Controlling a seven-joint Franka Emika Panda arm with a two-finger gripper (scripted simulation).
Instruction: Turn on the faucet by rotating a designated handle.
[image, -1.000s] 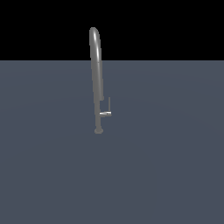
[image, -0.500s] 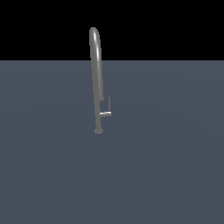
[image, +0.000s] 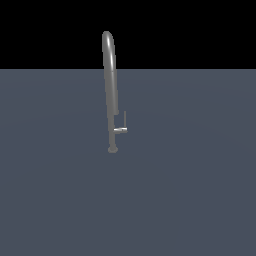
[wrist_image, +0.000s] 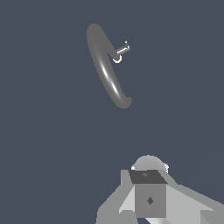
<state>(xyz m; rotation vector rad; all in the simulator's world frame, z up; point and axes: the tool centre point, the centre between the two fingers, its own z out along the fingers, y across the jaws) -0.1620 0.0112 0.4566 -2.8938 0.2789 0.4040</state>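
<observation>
Flat slate-grey floor (image: 190, 190), black void above the horizon, even dim light

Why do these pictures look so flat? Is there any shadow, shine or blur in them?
Exterior view: the faucet and its handle are sharp, and cast no visible shadow on the even grey floor; black lies above the floor. Wrist view: a bright streak of shine runs along the pipe; the gripper is crisp, with flat grey faces; no blur.
</observation>
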